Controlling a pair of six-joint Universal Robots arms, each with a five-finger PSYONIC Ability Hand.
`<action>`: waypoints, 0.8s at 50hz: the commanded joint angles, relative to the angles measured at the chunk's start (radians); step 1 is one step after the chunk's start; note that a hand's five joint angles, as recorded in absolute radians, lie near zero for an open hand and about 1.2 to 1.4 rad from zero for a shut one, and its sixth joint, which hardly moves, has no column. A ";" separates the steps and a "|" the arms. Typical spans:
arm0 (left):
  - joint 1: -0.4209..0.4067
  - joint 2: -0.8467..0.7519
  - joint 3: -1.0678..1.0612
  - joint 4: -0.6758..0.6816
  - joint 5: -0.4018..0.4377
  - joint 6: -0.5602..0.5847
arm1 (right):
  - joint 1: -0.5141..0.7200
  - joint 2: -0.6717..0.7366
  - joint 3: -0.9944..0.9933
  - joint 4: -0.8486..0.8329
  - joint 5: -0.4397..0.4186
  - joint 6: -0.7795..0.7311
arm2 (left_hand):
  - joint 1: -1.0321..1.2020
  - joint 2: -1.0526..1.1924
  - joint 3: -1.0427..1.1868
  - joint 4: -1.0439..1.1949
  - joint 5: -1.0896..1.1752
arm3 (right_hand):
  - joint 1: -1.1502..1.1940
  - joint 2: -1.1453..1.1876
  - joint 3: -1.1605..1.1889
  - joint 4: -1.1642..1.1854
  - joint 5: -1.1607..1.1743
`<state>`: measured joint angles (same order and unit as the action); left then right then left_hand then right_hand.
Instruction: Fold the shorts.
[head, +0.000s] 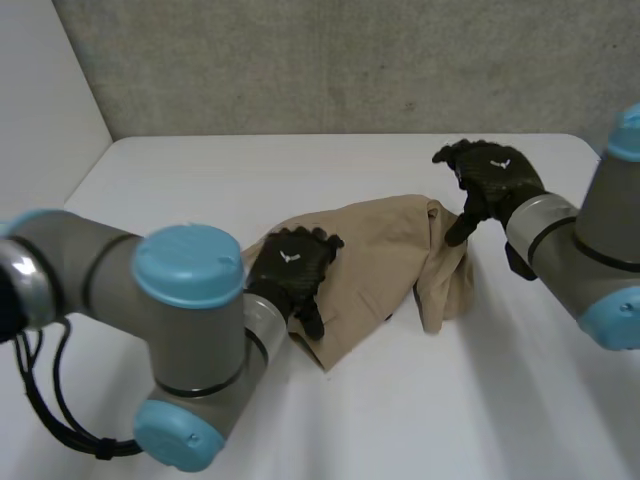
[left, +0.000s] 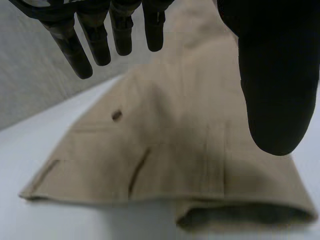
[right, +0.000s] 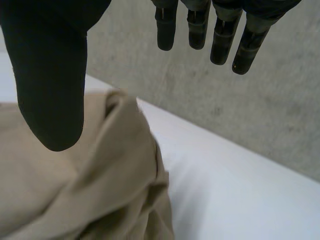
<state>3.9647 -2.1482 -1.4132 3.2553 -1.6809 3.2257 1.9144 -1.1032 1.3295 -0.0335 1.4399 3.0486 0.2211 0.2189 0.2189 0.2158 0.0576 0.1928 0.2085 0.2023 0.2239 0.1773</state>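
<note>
Tan shorts (head: 380, 265) lie crumpled in the middle of the white table (head: 200, 180), one end bunched into a hanging fold at the right. My left hand (head: 290, 268) hovers over the shorts' left end, fingers (left: 95, 40) straight and apart from the thumb, holding nothing; the cloth (left: 165, 150) with a button and a hem lies under its palm. My right hand (head: 490, 180) is raised just beside the shorts' right bunched end, fingers (right: 215, 35) straight, thumb apart, empty. The bunched fold (right: 100, 180) sits below its thumb.
A grey wall (head: 350, 60) runs behind the table's far edge. Bare table surface lies in front of the shorts and to the right (head: 450, 400). My left arm's big joint (head: 190, 340) stands at the near left.
</note>
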 joint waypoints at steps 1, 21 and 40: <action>0.010 -0.101 0.056 -0.003 -0.007 0.109 | 0.002 0.108 -0.050 -0.005 -0.007 -0.005 | 0.440 0.442 0.442 0.445 0.429 | 0.158 0.142 0.148 0.127 -0.001; 0.074 0.325 -0.009 -0.025 -0.042 0.115 | 0.006 -0.251 0.050 0.050 -0.047 -0.178 | 1.175 1.177 1.177 1.180 1.164 | 1.203 1.188 1.194 1.172 1.044; 0.151 0.635 -0.050 -0.052 -0.033 -0.044 | 0.009 -0.451 0.020 0.113 -0.055 -0.241 | 1.175 1.177 1.177 1.180 1.164 | 1.203 1.188 1.194 1.172 1.044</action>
<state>4.0669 -1.4479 -1.4340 3.2109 -1.7140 3.2199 1.9136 -1.6958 1.3454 0.0826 1.3891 2.8073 1.0886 1.1920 1.1852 1.1924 0.9811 0.9557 1.1665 1.1746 1.1874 0.9649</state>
